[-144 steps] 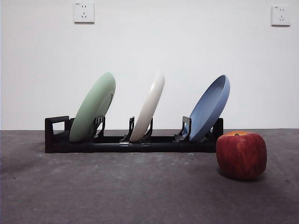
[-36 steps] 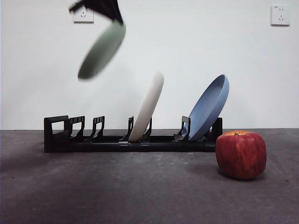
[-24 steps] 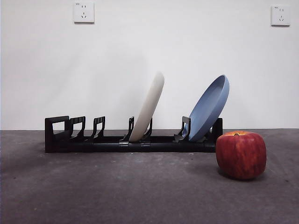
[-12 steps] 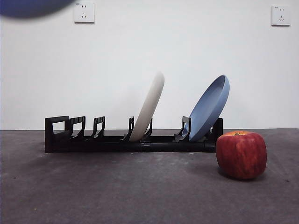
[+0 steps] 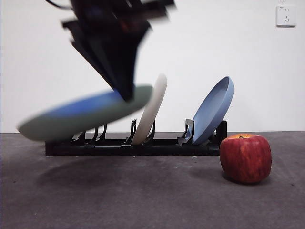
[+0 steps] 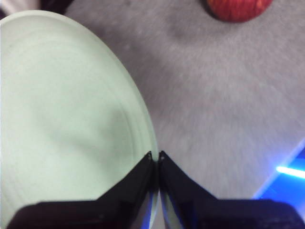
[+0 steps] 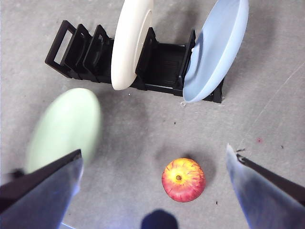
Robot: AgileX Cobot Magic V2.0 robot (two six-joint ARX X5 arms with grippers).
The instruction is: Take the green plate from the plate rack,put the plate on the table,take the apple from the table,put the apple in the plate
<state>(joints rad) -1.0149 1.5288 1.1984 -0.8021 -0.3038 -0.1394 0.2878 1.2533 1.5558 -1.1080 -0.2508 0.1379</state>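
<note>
My left gripper (image 6: 156, 157) pinches the rim of the green plate (image 6: 62, 119), its two jaws pressed together on the edge. In the front view the plate (image 5: 81, 114) hangs nearly flat and low, tilted a little, over the left part of the table (image 5: 143, 200), just in front of the plate rack (image 5: 157, 145). It casts a shadow on the surface below and does not look set down yet. My right gripper (image 7: 152, 186) waits above with its jaws spread wide and nothing between them.

By my reckoning the first step is done: the plate is out of the rack, and the left slots stand bare in the right wrist view (image 7: 81, 47). Putting the plate down is under way. The apple (image 5: 246, 158) sits untouched on the table to the right, near the rack's right end, so picking it up and placing it in the plate are both left. The cream-white plate (image 5: 151, 109) and the blue plate (image 5: 213, 109) lean in their slots.

The green plate and my arm are smeared with motion in the front view, so I cannot tell whether the plate's low left edge touches the table. The plate also covers the rack's left end there. In the left wrist view the apple (image 6: 237, 7) is cut off at the edge
</note>
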